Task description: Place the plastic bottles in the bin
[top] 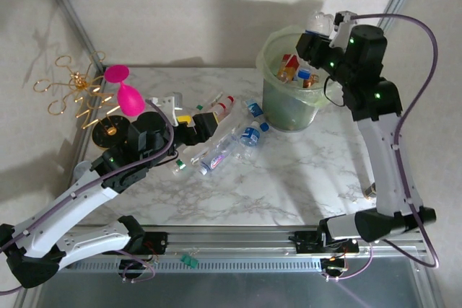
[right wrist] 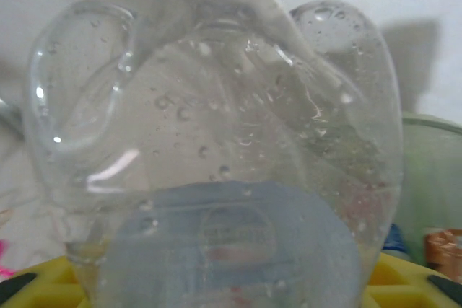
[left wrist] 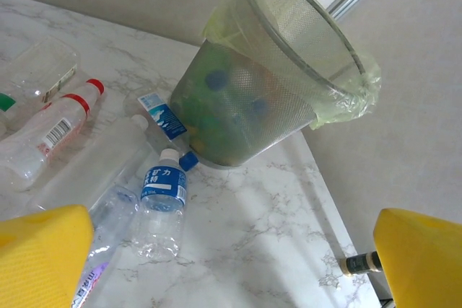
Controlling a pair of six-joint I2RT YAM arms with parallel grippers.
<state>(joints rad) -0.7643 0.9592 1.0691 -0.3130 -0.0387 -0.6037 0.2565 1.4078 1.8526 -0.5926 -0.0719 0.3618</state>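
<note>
My right gripper (top: 326, 28) is raised over the far rim of the pale-green bin (top: 292, 88) and is letting go of a clear bottle (top: 318, 21). In the right wrist view that bottle's (right wrist: 216, 128) lobed base and blue label fill the space between the yellow pads (right wrist: 404, 279). Several bottles lie inside the bin. My left gripper (top: 204, 124) hangs open and holds nothing, over loose bottles on the marble table. Below it lie a blue-label bottle (left wrist: 162, 203), a red-capped bottle (left wrist: 45, 136) and a long clear one (left wrist: 90, 171). The bin (left wrist: 281, 99) stands just beyond them.
A pink goblet (top: 124, 93) and a gold wire stand (top: 71, 88) stand at the back left. A small dark object (left wrist: 359, 262) sits at the table's right edge. Metal frame posts rise at the back corners. Bare marble (top: 289, 178) lies in front of the bin.
</note>
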